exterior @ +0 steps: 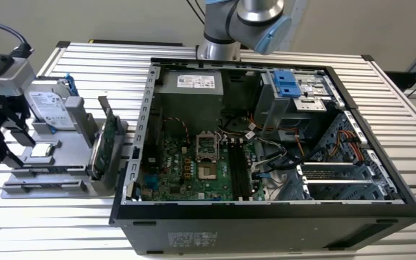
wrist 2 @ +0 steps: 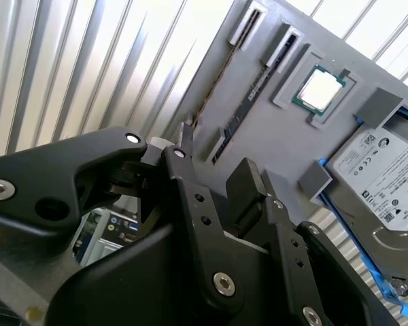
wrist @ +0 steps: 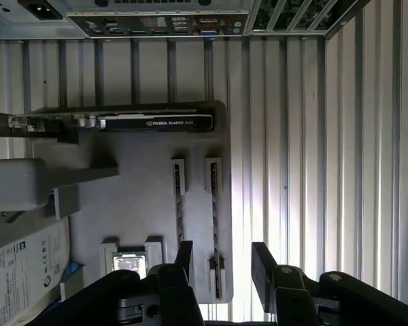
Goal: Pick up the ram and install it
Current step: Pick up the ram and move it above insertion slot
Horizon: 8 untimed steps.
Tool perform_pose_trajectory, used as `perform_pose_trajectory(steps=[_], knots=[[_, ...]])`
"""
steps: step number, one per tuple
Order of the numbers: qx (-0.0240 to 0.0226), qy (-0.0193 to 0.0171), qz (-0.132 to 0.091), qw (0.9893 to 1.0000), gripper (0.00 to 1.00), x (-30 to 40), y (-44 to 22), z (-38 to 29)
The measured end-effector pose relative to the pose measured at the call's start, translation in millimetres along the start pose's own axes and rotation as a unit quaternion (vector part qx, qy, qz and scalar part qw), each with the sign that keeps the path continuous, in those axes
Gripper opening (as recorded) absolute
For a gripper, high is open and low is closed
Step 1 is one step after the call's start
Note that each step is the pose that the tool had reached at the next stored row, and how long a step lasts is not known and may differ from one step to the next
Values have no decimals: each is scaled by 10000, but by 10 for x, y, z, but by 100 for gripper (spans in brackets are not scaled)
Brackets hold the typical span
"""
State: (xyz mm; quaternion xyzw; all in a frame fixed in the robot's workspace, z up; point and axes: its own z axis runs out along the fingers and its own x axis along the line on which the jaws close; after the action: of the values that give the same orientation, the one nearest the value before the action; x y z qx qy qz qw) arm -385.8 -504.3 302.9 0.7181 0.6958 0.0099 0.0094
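Alignment explains the pose in the first wrist view: the gripper (wrist: 222, 248) hangs above the grey holder tray (wrist: 136, 204) with its two black fingers spread apart and nothing between them, and the gap lines up with the ram (wrist: 215, 224), a thin dark stick standing on edge in the outer of two narrow slots. Standing it that way leaves both flat faces free for a pinch from above. The neighbouring slot carries a similar dark strip; I cannot tell whether it is a second stick. Close by on the tray sit the processor chip (wrist: 129, 263), the hard drive (wrist: 17, 272) and, across the far end, the taller expansion card (wrist: 156, 123); the chip's holder is the nearest thing a finger could clip. In the second wrist view the fingertips are parted and short of the slots, touching nothing, so the ram is not yet grasped. In the exterior view the claw is at the exterior view's left over the tray, well apart from the open computer case (exterior: 266, 216). The upright card stands on the tray, at the end nearest the case, and loose cables (exterior: 277, 157) lie beside the long black memory slots (exterior: 240, 168) on the board, which look unfilled.
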Motion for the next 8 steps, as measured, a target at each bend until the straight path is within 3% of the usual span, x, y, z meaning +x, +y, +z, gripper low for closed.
perform_pose_trajectory(steps=[8], knots=[[9,0,0,10000,100,0,-1,43]])
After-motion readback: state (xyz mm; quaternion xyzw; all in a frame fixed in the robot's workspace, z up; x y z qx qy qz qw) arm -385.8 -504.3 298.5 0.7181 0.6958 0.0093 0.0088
